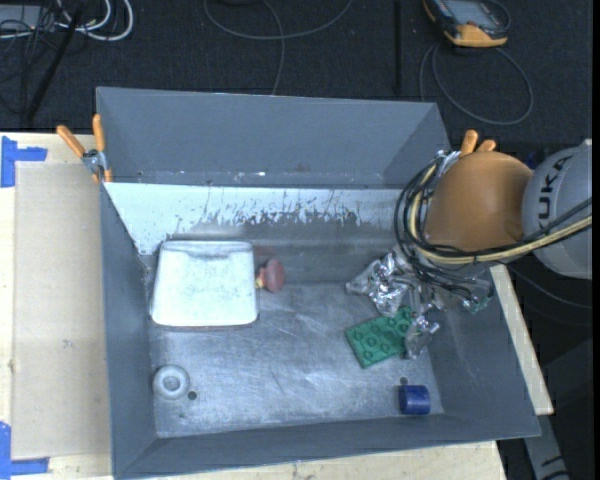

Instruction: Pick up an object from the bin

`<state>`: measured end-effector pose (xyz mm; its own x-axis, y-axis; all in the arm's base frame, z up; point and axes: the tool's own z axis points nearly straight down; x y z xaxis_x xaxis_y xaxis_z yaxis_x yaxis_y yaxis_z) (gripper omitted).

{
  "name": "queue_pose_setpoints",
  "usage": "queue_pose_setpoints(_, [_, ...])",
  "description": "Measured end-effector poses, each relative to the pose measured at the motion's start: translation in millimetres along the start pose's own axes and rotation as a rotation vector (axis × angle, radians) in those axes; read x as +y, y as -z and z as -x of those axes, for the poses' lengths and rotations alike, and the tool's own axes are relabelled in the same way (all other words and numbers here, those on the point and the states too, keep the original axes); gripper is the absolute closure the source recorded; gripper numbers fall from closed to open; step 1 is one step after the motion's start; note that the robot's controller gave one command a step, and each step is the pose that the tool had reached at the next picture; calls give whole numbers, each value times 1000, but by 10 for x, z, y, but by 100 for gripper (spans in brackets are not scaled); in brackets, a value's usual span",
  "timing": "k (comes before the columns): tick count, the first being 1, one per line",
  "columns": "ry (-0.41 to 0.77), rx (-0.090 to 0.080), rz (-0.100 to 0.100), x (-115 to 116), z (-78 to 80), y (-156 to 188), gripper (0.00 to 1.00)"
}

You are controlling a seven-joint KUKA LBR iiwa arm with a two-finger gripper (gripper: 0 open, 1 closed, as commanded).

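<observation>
My gripper (408, 306) hangs low at the right side of the bin, just above and touching the upper right edge of a flat green studded plate (377, 341). The plate lies flat on the bin floor, its top corner hidden under the gripper. A small blue cylinder-like piece (414, 399) rests near the bin's front right corner, below the gripper and apart from it.
A white rectangular tub (204, 284) lies at the left, with a small reddish-brown lump (272, 275) against its right side. A small pale ring (170, 381) sits in the front left corner. The arm's orange cover and cables hang over the bin's right wall.
</observation>
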<state>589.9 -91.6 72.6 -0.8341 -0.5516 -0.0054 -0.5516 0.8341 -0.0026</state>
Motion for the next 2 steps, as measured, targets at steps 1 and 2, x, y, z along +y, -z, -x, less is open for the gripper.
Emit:
queue_pose_setpoints(1, [-4, -10, -4, -8, 29, 39, 100])
queue_pose_setpoints(2, [118, -2, -2, 7, 70, 1320, 100])
